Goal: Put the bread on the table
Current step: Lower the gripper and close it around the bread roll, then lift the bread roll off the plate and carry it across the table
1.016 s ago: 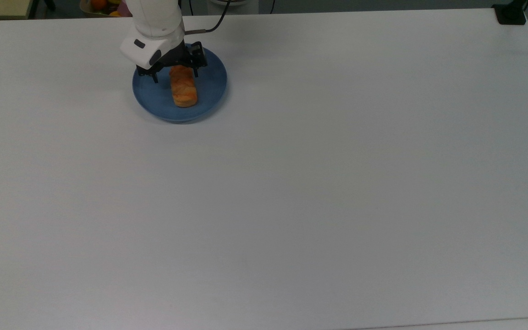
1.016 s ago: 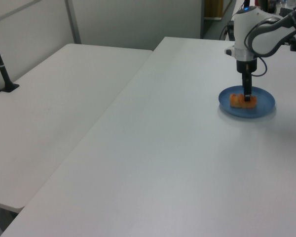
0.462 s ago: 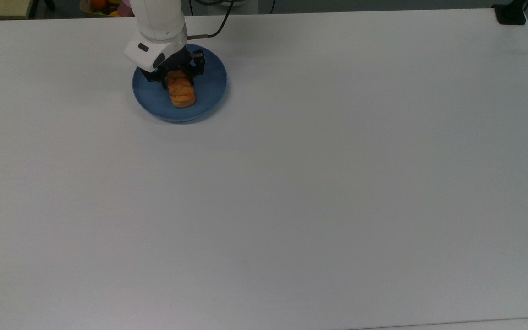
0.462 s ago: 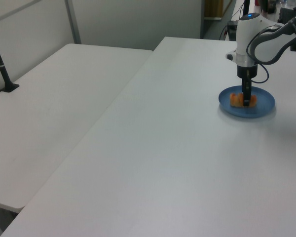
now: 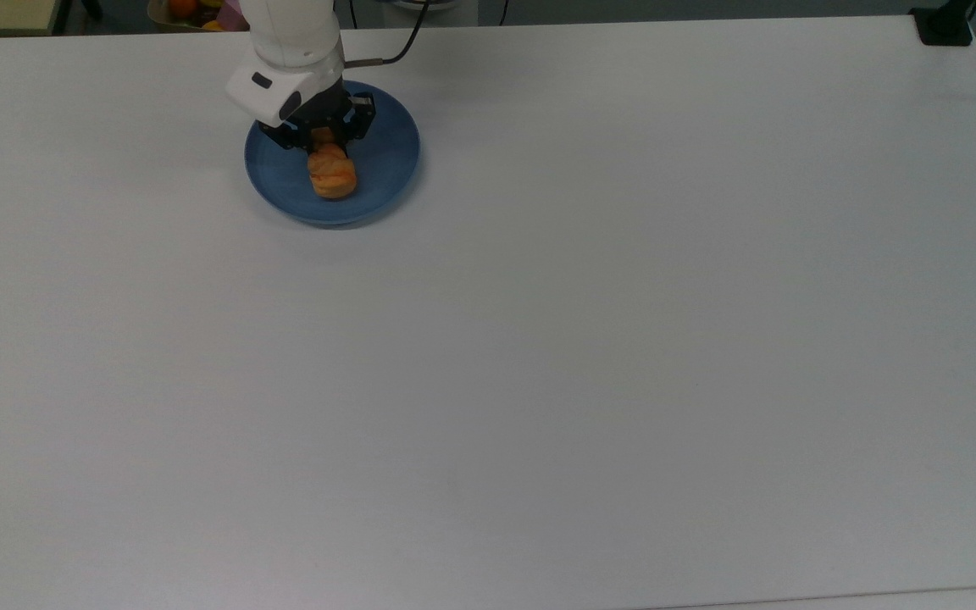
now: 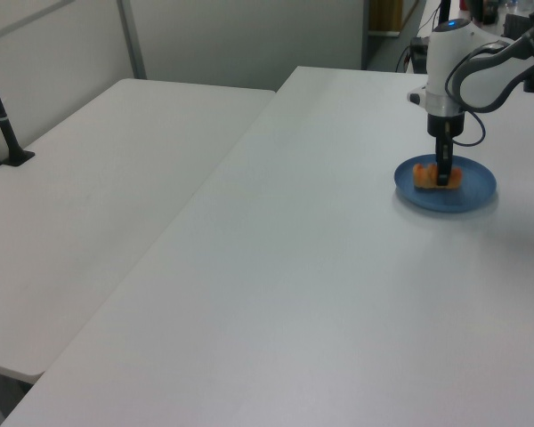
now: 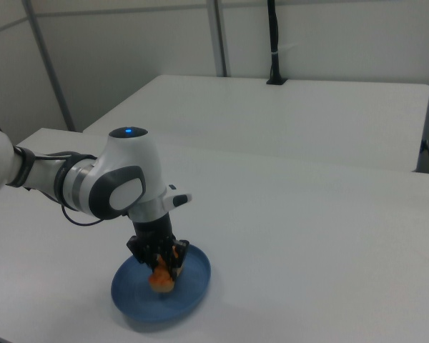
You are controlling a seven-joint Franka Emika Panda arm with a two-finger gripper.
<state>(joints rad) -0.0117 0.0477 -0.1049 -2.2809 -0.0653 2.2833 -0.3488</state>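
1. So my gripper (image 5: 324, 140) is clamped on the bread (image 5: 332, 172), fingers pinching its middle, and the loaf looks roughly level, with one end poking out toward the near edge of the bench (image 5: 539, 339) in the top view.
2. The bread sits over the blue plate (image 5: 386, 165), roughly mid-plate. Can't really tell if it's touching the plate or just clear of it.
3. In the right view the gripper (image 7: 160, 261) comes straight down onto the loaf (image 7: 162, 276), and the plate (image 7: 193, 286) is right under both.
4. From the left view it's the same deal: gripper (image 6: 443, 176) vertical, bread (image 6: 424, 175) orange on either side of it, plate (image 6: 476, 191) underneath.
5. The plate is close to the bench's far edge, toward the far-left corner in the top view. All that white surface around it is bare, so nothing's in the way out there.
6. Other stuff: a cable (image 5: 395, 47) runs off my wrist past the far edge, some fruit (image 5: 187, 8) sits beyond the far-left corner, and a black clamp (image 5: 945, 25) is at the far-right corner.
7. A second white table (image 6: 89, 196) butts up alongside mine in the left view, with a black post (image 6: 4, 133) on it.
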